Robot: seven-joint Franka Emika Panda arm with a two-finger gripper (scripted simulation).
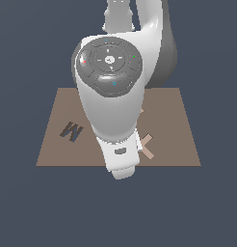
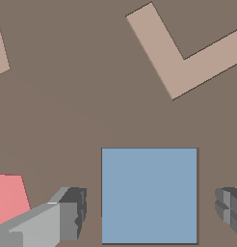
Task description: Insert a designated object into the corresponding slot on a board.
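In the wrist view, nearest the camera, one gripper (image 2: 149, 212) shows two grey fingers (image 2: 67, 217) spread wide apart, one on each side of a single light-blue square block (image 2: 149, 195). Neither finger touches the block; a strip of brown shows between each fingertip and the block's nearest edge, so the gripper holds nothing. The block is flat, evenly coloured and sharp-cornered, and it lies squarely on the brown board (image 2: 82, 111). A thin darker line runs along its edges, and no dark navy square cut-out can be seen around it, so whether it sits inside the slot cannot be told for certain. Beside one finger lies one pink pentagon (image 2: 9, 198), only partly in frame. Farther across the board is one tan L shape (image 2: 180, 60), and a sliver of one more tan piece (image 2: 0, 48) shows at the picture's edge. In the exterior view the one white arm (image 1: 111, 106) stands over the middle of the board (image 1: 178, 144) and hides the block and the gripper. On the exterior view's left of the arm is one dark M-shaped cut-out (image 1: 71, 130), and part of a tan shape (image 1: 147, 145) peeks out on the exterior view's right of the wrist.
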